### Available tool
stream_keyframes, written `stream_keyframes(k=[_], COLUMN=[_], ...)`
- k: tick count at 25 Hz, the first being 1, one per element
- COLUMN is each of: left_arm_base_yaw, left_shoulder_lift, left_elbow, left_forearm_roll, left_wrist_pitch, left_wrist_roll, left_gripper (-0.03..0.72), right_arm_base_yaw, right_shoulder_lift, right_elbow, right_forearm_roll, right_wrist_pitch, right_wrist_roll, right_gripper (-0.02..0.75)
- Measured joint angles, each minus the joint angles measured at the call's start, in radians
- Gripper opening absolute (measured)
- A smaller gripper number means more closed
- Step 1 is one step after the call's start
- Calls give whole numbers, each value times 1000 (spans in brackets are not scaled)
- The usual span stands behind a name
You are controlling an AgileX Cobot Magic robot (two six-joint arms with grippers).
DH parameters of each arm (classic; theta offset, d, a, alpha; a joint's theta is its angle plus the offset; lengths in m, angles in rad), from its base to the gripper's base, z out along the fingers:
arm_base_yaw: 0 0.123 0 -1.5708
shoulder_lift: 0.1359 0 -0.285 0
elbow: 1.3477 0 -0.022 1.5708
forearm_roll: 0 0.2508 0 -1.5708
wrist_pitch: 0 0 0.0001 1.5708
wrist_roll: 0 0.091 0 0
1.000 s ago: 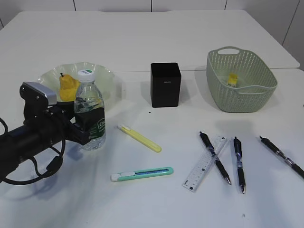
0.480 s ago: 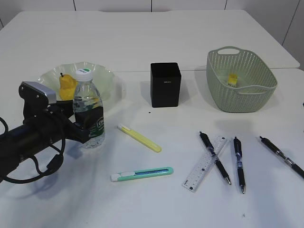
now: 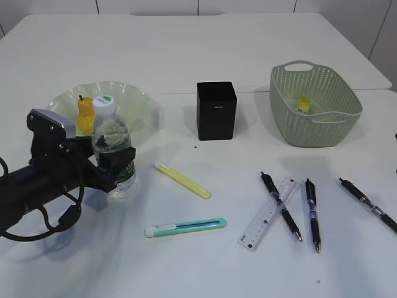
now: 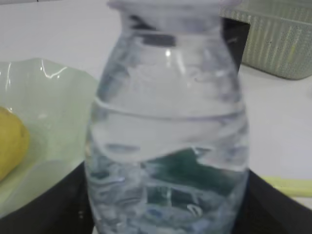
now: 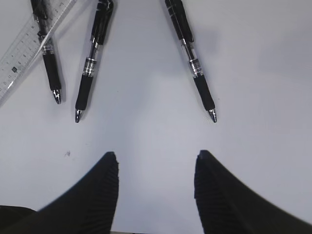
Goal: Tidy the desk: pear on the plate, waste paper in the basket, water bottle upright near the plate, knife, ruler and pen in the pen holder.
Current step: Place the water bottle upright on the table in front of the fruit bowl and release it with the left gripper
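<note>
Nearest, the right gripper (image 5: 155,187) hangs with its jaws apart and empty above bare white desk (image 3: 186,267), short of three black click pens (image 3: 311,214) and the clear plastic ruler (image 3: 268,213), which lies under one pen; these are not yet stowed. Left of them lie a teal utility knife (image 3: 185,227) and a yellow one (image 3: 182,180), also left to do. The left gripper (image 3: 115,166) brackets the clear water bottle with the dark green label (image 3: 114,148), upright just beside the ruffled pale green glass plate (image 3: 139,105); whether it grips I cannot tell. Further back, the yellow pear (image 3: 85,112) sits on the plate, the square black pen holder (image 3: 216,110) looks empty, and the yellow waste paper (image 3: 304,103) lies in the sage-green woven-look basket (image 3: 322,127)
</note>
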Motion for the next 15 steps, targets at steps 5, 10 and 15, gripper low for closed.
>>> stream_keyframes(k=[5,10,15], left_arm_base_yaw=[0,0,0], left_shoulder_lift=[-1,-55,-141], left_elbow=[4,4,6], left_forearm_roll=[0,15,45], left_wrist_pitch=[36,46,46], left_wrist_roll=[0,0,0], left_gripper=[552,560,561], right_arm_base_yaw=[0,0,0], right_shoulder_lift=[0,0,0], right_elbow=[0,0,0], right_forearm_roll=[0,0,0], right_wrist_pitch=[0,0,0], right_wrist_roll=[0,0,0], right_gripper=[377,377,377])
